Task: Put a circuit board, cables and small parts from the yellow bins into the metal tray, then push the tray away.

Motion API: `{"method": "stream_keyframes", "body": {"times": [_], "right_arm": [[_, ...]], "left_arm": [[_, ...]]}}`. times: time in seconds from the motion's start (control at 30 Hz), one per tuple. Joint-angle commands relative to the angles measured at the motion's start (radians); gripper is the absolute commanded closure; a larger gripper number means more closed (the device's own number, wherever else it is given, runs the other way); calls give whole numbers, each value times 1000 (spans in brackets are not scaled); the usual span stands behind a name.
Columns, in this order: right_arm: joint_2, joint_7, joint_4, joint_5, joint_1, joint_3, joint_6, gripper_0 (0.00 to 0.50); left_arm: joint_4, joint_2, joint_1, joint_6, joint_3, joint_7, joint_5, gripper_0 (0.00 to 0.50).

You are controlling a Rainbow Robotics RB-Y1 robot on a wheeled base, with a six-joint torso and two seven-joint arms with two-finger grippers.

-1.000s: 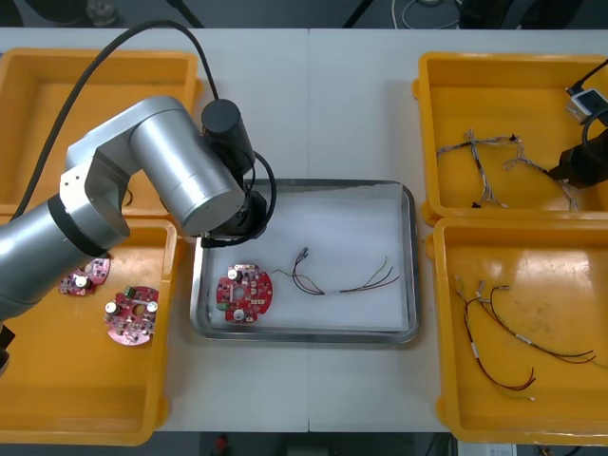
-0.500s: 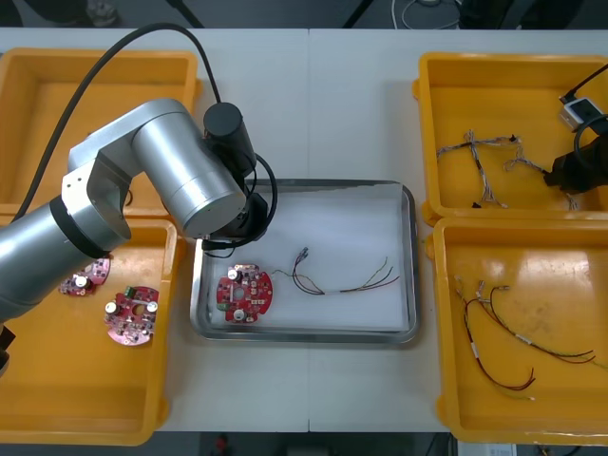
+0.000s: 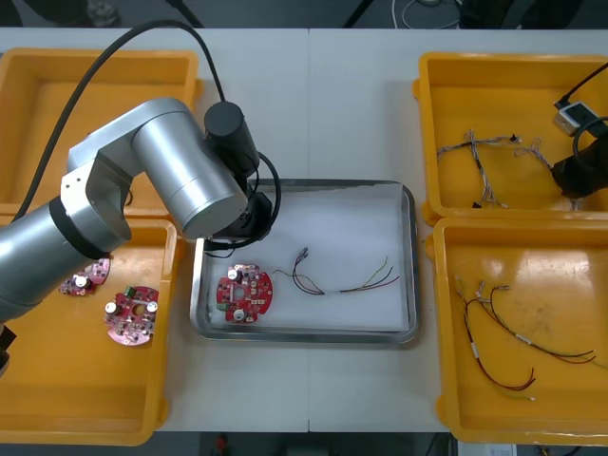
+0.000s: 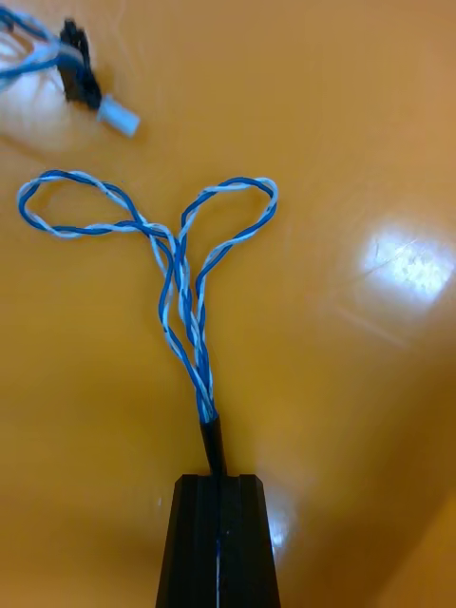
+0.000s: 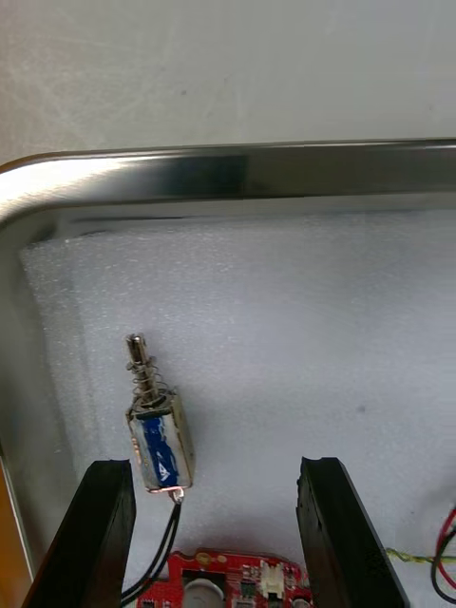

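Observation:
My left gripper (image 5: 223, 532) stands open low over the left part of the metal tray (image 3: 304, 183). A small metal part (image 5: 160, 446) with a spring and black leads lies on the white foam between its fingers, nearer one of them. A round red circuit board (image 3: 244, 293) and a thin red and yellow cable (image 3: 344, 277) lie in the tray. My right gripper (image 4: 220, 480) is shut on a twisted blue and white cable (image 4: 180, 275) in the upper right yellow bin (image 3: 446, 71), with the cable's loops resting on the bin floor. In the front view it (image 3: 575, 176) sits at that bin's right side.
More twisted cables (image 3: 480, 157) lie in the upper right bin. The lower right bin (image 3: 446, 399) holds black and red cables (image 3: 503, 337). Two more red boards (image 3: 131, 316) lie in the lower left bin. My left arm (image 3: 180, 176) covers the tray's left corner.
The left gripper has opened and let go of the small metal part in the tray. The right gripper has shifted slightly and shut on the blue and white cable.

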Motion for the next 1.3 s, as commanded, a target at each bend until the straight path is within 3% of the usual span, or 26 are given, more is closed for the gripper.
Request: {"method": "stream_keyframes", "body": {"times": [0.03,0.37,0.73,0.9,1.07,1.3], "right_arm": [[4,20,-106,46,-22,-5,57,500],[-7,6,-281,46,-22,-37,230,500],[-15,-1,-549,-6,-20,-21,528,500],[-15,-1,-664,-31,-20,12,621,500],[-15,-14,-793,-48,-20,73,635,500],[-12,-126,-933,-171,-22,147,635,500]], "left_arm": [[-94,-20,-1,63,40,25,19,0],[-215,-6,-60,359,270,-1,158,0],[-154,107,-78,372,513,-193,302,0],[-74,149,-80,372,571,-311,293,0],[15,175,-80,372,609,-424,264,0],[138,189,-89,372,642,-582,180,0]]}}
